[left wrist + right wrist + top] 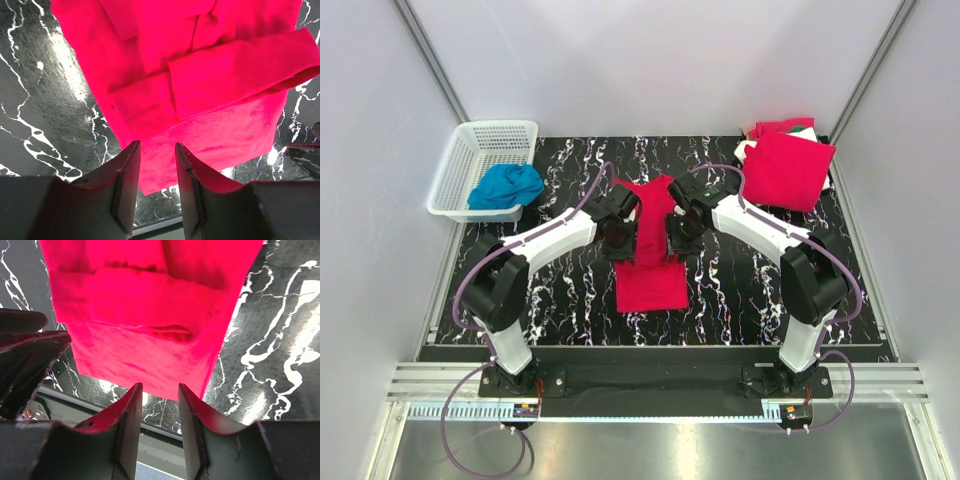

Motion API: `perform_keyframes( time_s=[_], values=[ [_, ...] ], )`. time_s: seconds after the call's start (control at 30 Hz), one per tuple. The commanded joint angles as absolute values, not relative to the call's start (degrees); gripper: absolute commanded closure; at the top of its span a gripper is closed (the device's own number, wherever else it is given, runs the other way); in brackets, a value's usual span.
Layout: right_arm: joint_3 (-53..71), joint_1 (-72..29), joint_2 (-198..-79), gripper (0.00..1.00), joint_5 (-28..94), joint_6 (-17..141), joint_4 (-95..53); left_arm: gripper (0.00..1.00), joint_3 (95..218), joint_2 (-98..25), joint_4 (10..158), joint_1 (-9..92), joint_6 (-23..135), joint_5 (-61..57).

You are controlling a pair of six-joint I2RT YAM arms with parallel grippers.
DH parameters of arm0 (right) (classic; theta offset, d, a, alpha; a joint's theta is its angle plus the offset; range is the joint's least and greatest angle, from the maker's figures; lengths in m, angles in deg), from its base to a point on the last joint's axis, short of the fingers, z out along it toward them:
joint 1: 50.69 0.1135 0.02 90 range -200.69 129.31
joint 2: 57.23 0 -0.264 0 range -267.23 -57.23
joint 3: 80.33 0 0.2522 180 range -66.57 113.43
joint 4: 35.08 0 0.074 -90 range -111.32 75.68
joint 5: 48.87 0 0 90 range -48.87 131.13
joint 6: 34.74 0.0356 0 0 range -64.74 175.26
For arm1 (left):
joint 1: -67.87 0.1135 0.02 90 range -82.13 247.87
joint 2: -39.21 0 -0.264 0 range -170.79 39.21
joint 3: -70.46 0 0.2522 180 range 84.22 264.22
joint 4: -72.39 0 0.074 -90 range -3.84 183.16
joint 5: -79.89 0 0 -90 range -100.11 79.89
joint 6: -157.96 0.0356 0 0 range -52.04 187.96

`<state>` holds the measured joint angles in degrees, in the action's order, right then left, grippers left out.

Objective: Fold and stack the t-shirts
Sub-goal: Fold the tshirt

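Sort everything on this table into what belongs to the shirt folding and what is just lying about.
Belongs to the job:
partly folded red t-shirt, centre
pile of red t-shirts, far right

white basket, far left
blue cloth, inside the basket

Just lying about:
nothing

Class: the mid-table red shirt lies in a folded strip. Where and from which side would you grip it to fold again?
Probably the near hem of the shirt, at both corners, from above: the strip lies flat, running front to back, so that edge lifts over.
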<state>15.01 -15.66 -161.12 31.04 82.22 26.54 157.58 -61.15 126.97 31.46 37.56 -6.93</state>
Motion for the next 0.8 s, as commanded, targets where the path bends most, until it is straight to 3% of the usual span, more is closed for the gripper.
perform_keyframes(
  time_s=[0.0,0.77],
  values=[
    [15.25,-17.11,-159.8,0.58,31.02,81.54,24.83,0.62,159.01,-61.43,125.71,32.53,39.3,-6.07],
    [18.33,-19.48,-165.77,0.57,28.74,79.6,23.42,0.63,158.13,-64.77,125.62,33.68,39.57,-5.8]
  ],
)
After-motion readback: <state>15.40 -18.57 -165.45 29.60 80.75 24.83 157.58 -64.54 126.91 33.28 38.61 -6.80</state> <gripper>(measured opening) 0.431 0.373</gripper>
